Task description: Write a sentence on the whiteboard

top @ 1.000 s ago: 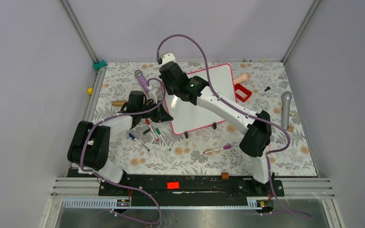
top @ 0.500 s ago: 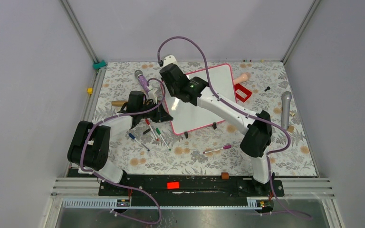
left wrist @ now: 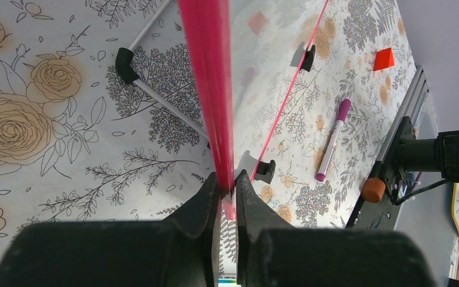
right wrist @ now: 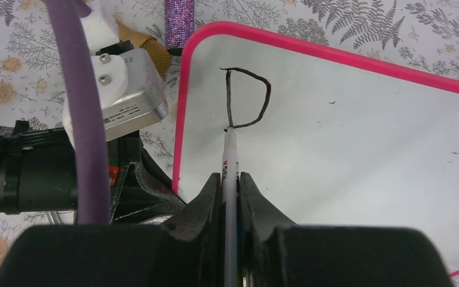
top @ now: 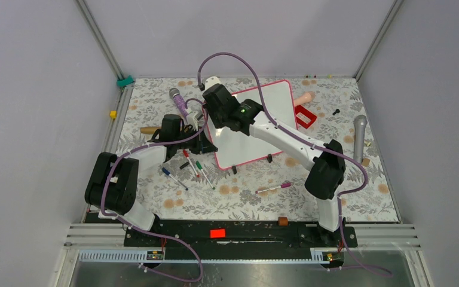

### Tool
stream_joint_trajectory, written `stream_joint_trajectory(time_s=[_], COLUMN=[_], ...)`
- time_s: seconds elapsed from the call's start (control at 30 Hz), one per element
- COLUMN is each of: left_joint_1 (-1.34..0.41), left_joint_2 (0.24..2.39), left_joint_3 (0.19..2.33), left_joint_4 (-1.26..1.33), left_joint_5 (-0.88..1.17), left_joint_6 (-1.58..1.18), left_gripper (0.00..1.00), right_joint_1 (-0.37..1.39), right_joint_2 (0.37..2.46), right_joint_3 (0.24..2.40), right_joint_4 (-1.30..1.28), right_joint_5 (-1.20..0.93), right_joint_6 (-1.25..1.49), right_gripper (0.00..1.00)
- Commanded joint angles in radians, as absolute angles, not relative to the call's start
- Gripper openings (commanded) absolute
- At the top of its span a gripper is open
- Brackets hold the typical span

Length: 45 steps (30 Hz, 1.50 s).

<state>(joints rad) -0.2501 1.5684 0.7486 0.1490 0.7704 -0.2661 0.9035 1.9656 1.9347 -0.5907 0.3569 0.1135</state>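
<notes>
The board sits skewed in the middle of the floral table, its long sides running from near left to far right, with 2 black feet on its near edge. Whether it lies flat or rests slightly raised, I cannot tell.

The left gripper is clenched on the pink frame at the board's left corner, 1 finger on each side of the edge. From above, that gripper sits right at the board's near-left rim.

The right gripper grasps a white marker between its jaws, pointing at the board's top-left corner. The marker's tip touches the white surface at the foot of the D's upright stroke. The sentence is only this 1 black letter, a capital D just inside the pink corner. From above, the right arm crosses the board and hides the writing.

Left of the board lie 3 pens: red, green and blue. A purple pen lies near the board's front. A red block sits just beside its right edge, and a glittery microphone lies off its far-left side.
</notes>
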Motion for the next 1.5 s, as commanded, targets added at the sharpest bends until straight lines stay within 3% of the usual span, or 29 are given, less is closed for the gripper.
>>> stream_joint_trajectory(time_s=[0.0,0.17,0.23,0.37,0.4,0.43,0.47,1.1,1.47], left_joint_1=[-0.250,-0.249,-0.250,-0.240,-0.236,-0.233,-0.228,-0.194,-0.183], left_joint_2=[1.590,1.588,1.585,1.559,1.553,1.551,1.552,1.342,1.326], left_joint_3=[0.743,0.741,0.739,0.720,0.714,0.710,0.710,0.593,0.665], left_joint_4=[0.089,0.089,0.093,0.114,0.123,0.126,0.126,0.236,0.192], left_joint_5=[0.601,0.605,0.609,0.616,0.619,0.621,0.625,0.668,0.680], left_joint_6=[-0.183,-0.183,-0.181,-0.183,-0.185,-0.187,-0.187,-0.183,-0.142], left_gripper=[0.00,0.00,0.10,0.41,0.78,0.96,0.99,0.99,0.99], right_joint_1=[0.905,0.905,0.905,0.904,0.904,0.904,0.903,0.874,0.863], right_joint_2=[1.923,1.830,1.771,1.681,1.663,1.647,1.631,1.380,1.376], right_joint_3=[1.969,1.898,1.830,1.744,1.732,1.722,1.710,1.464,1.486], right_joint_4=[-0.580,-0.502,-0.445,-0.400,-0.399,-0.398,-0.398,-0.303,-0.261], right_joint_5=[0.288,0.269,0.262,0.271,0.277,0.283,0.288,0.322,0.267], right_joint_6=[0.115,0.117,0.118,0.113,0.110,0.107,0.104,0.039,0.035], right_gripper=[0.00,0.00,0.00,0.00,0.00,0.00,0.00,0.00,0.00])
